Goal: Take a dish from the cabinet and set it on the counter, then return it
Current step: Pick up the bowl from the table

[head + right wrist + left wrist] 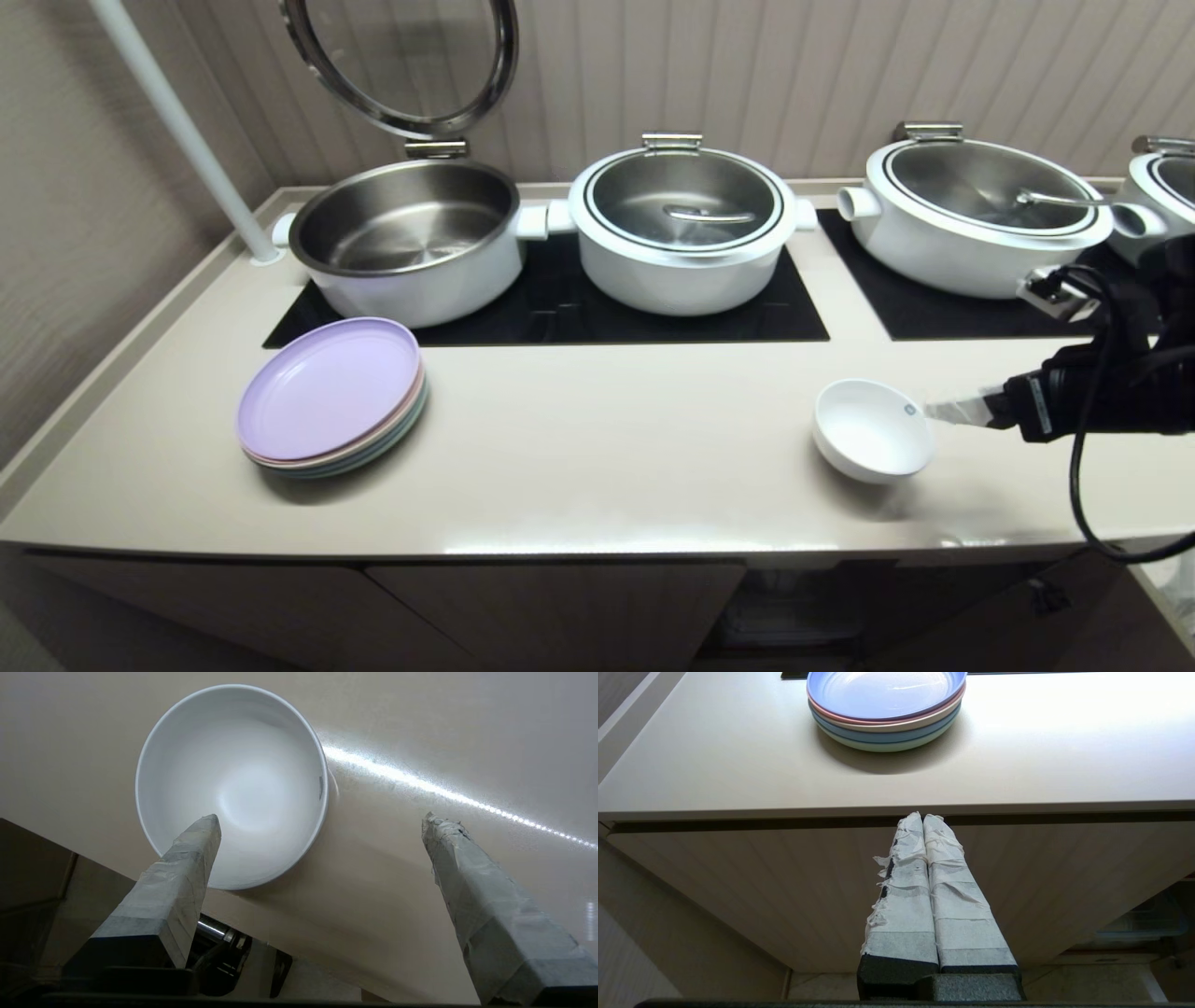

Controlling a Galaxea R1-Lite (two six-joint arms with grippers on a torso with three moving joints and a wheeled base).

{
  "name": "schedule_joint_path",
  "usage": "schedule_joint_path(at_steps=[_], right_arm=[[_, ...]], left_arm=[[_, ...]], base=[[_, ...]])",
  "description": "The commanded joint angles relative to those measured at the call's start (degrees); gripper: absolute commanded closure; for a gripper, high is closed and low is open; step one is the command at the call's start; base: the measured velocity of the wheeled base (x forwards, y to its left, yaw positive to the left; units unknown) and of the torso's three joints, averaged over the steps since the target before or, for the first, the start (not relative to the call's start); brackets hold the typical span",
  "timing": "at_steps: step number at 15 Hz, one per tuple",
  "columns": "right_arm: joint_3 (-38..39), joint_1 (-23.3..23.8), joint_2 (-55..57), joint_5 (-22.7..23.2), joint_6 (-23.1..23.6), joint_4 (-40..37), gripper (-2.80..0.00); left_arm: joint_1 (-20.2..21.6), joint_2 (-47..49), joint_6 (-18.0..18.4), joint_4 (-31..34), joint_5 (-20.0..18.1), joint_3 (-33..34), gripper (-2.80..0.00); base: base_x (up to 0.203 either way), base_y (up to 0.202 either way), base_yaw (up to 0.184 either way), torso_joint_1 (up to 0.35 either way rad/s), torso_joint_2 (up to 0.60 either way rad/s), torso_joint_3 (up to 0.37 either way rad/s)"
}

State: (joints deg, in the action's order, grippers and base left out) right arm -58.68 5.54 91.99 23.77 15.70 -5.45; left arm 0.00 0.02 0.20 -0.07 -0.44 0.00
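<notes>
Beige surface (597,448) now carries the dish (873,431); right gripper (322,826), jaws spread wide, should straddle its rim squarely before regrasping.

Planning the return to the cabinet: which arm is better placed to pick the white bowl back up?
Right. Its open claw sits beside the bowl on the counter; the left claw hangs shut below the counter edge.

Glossy white ceramic bowl (872,430) on a smooth, faintly shiny beige counter (597,448); matt pastel plastic plates (330,396); white pots with metal interiors (408,238) on black glass panels (560,313); gripper fingers (177,882) wrapped in wrinkled, frayed white tape.
</notes>
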Motion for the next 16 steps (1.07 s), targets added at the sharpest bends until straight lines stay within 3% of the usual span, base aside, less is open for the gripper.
schedule_joint_path(at_steps=[1,8,16], right_arm=[[-0.8,-2.4,1.0,-1.9,0.1,-0.1,-2.80],[-3.7,-6.1,3.9,-8.4,0.1,-0.3,-2.80],[-10.9,-6.2,5.7,-9.3,-0.5,-13.5,-2.80]], left_arm=[[0.0,0.0,0.0,0.0,0.0,0.0,0.00],[0.0,0.0,0.0,0.0,0.0,0.0,0.00],[0.0,0.0,0.0,0.0,0.0,0.0,0.00]], base=[[0.000,0.000,0.000,0.000,0.00,0.000],[0.000,0.000,0.000,0.000,0.00,0.000],[0.000,0.000,0.000,0.000,0.00,0.000]])
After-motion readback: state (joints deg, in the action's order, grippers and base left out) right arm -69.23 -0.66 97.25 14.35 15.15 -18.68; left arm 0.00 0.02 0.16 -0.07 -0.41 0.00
